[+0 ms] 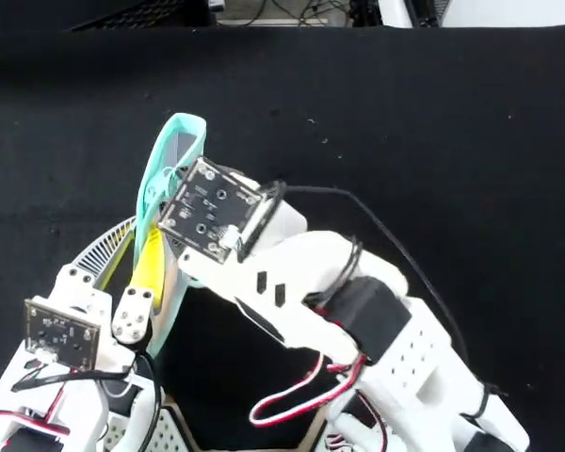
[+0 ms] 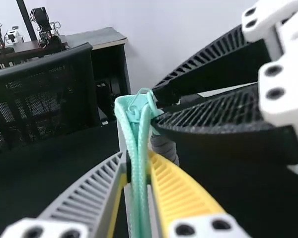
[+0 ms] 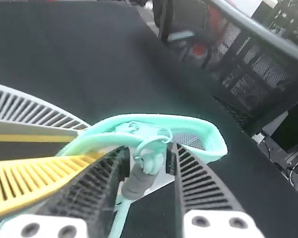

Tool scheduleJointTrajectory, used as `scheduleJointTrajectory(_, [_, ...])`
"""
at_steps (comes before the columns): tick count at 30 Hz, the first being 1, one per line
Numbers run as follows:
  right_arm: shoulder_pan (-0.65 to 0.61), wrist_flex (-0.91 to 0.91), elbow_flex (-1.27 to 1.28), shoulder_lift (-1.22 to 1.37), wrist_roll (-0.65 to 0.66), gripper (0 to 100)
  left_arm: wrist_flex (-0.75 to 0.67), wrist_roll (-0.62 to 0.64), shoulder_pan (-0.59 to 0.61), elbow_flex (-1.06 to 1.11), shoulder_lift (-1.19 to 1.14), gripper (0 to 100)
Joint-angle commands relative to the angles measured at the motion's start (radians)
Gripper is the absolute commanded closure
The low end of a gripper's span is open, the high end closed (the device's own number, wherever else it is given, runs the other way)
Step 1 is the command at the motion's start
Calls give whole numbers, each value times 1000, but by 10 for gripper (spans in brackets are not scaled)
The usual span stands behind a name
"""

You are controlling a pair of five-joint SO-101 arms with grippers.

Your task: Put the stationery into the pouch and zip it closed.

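Mint-green fabric, thin and floppy by the look of it: the pouch (image 1: 174,141) stands on edge above the black table (image 1: 433,122), held up between the two arms. The left gripper (image 2: 137,163) has its grey and yellow fingers closed tight on the pouch's seam, just below the zip end. The right gripper (image 3: 146,158) has its black fingers drawn narrow around the zipper pull (image 3: 144,171), ring and grey tab between them, not yet closed on it as far as I can judge. I'd guess the pouch weighs little and will buckle if pushed, so the cloth must be held taut against the pull. The small, slippery tab looks like the only sensible thing to tug.
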State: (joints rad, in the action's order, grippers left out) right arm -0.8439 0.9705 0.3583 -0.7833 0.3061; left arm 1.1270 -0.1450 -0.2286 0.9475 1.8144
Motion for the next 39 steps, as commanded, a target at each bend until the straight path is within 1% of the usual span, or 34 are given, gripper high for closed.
scheduleJointTrajectory(1, [-9,-41,18,-47,-5,858,-2,-9,-12,-30,0,973])
scheduleJointTrajectory(5, [-8,-72,71,-48,-3,860,-2,-9,-12,-30,0,973])
scheduleJointTrajectory(9, [34,-138,119,-48,-3,861,-2,-9,-12,-30,0,973])
scheduleJointTrajectory(15, [49,-144,182,-53,-3,861,-3,-9,-12,-30,0,973])
scheduleJointTrajectory(18, [49,-150,183,-48,-3,861,-3,-9,-12,-30,0,973])
scheduleJointTrajectory(21, [51,-193,183,-53,-3,861,-3,-9,-12,-30,0,973])
scheduleJointTrajectory(25, [74,-227,180,-54,-5,861,-2,-9,-12,-30,0,973])
scheduleJointTrajectory(27, [92,-224,173,-54,-5,881,-2,-9,-12,-30,0,973])
scheduleJointTrajectory(31, [126,-232,177,-81,-5,985,-2,-9,-12,-30,-2,973])
scheduleJointTrajectory(39, [126,-226,179,-157,-11,973,-2,-9,-12,-30,-2,973])
